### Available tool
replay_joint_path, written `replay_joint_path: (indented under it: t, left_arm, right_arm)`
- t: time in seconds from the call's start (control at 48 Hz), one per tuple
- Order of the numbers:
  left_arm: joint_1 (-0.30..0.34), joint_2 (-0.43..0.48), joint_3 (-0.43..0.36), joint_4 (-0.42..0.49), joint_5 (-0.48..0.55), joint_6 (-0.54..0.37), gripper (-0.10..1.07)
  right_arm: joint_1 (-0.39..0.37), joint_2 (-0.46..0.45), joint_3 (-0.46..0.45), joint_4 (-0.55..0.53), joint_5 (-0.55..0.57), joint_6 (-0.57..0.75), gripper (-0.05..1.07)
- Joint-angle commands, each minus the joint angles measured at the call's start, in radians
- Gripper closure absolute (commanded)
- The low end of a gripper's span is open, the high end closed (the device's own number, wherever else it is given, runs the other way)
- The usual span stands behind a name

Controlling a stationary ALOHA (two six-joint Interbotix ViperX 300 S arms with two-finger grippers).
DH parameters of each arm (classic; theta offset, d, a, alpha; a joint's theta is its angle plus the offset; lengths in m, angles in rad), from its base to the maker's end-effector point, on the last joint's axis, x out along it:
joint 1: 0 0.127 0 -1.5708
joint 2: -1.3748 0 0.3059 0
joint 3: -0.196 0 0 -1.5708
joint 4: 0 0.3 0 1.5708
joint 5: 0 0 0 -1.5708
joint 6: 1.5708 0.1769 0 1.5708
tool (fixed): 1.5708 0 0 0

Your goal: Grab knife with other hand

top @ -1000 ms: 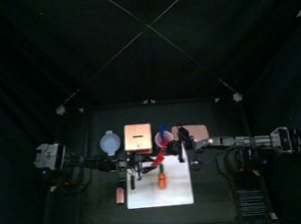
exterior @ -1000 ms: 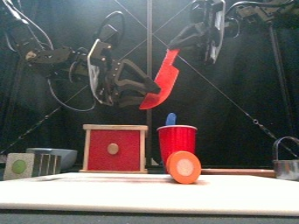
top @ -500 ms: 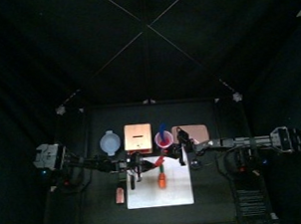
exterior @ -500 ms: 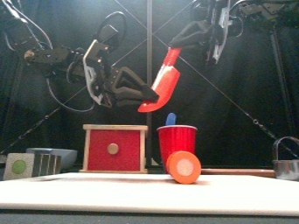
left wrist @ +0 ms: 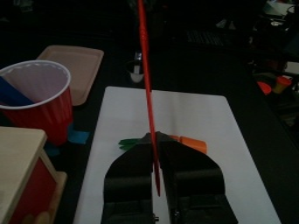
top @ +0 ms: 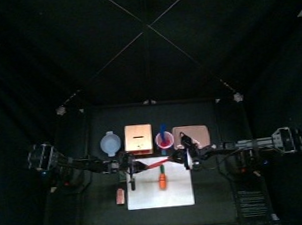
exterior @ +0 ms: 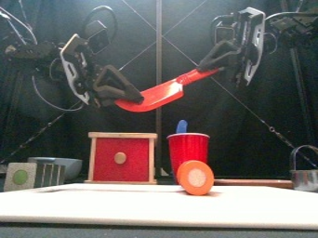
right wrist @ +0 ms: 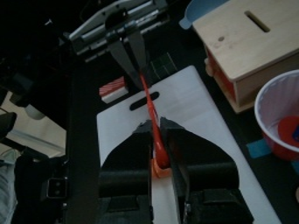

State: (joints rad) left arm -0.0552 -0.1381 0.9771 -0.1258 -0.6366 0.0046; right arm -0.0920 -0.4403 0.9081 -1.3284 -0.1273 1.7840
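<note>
**Red knife bridged between both grippers above the table**

The red knife hangs in the air over the white cutting board, well above everything on the table. Its blade end sits clamped in the left gripper, jaws narrowed onto it; its handle end sits between the jaws of the right gripper, also closed against it. From the front the knife slopes up toward the right. Below stand a red plastic cup, a red-fronted wooden box and a carrot. No writing or brand can be read anywhere.
</note>
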Motion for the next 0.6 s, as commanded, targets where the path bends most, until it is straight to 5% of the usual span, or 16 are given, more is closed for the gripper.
replay_joint_path:
  t: [0.0, 0.583]
  left_arm:
    - [0.009, -0.037, -0.029, 0.009, -0.012, 0.006, 0.61]
    - [0.018, -0.035, -0.025, 0.112, -0.021, 0.009, 0.61]
  right_arm:
    - [0.006, 0.026, 0.002, 0.011, -0.003, 0.002, 0.58]
    - [0.015, 0.107, 0.002, 0.005, -0.012, 0.000, 0.67]
